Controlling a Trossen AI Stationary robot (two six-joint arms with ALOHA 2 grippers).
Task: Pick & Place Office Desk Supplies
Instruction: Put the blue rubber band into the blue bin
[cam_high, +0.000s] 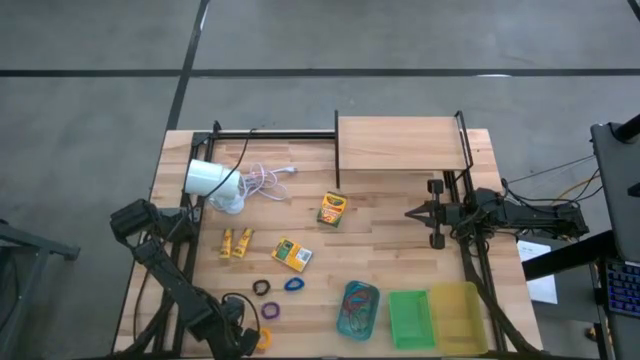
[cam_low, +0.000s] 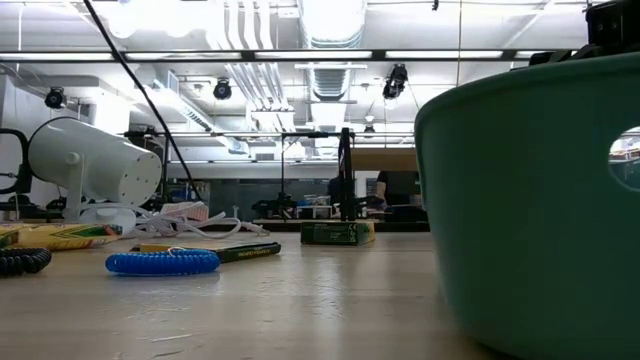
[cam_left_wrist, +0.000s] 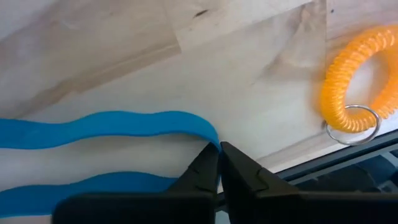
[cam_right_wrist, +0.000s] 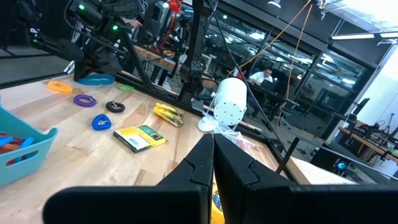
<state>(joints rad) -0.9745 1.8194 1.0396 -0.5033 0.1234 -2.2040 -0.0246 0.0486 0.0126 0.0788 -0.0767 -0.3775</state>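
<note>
My left gripper (cam_left_wrist: 219, 148) is at the table's near left corner (cam_high: 247, 338), shut at the bend of a flat blue band (cam_left_wrist: 112, 127) that lies on the wood. An orange coil loop (cam_left_wrist: 357, 87) with a metal ring lies just beside it, near the table edge. Farther in lie a purple loop (cam_high: 270, 311), a black loop (cam_high: 262, 288), a blue coil loop (cam_high: 293, 285), two crayon boxes (cam_high: 291, 254) (cam_high: 332, 209) and yellow pieces (cam_high: 237, 242). My right gripper (cam_high: 410, 212) hangs shut above the table's right side, touching nothing. My left gripper has the blue band by its curved end (cam_left_wrist: 210, 134), pinched between the two fingertips. The fingers slant down at it from above. The rest of the band lies flat and wavy on the table, slack.
A white lamp (cam_high: 212, 180) with a coiled cord stands at the far left. A wooden shelf (cam_high: 400, 142) spans the far right. A teal tray (cam_high: 358, 308) holding loops, a green tray (cam_high: 410, 318) and a yellow tray (cam_high: 455, 315) line the near edge.
</note>
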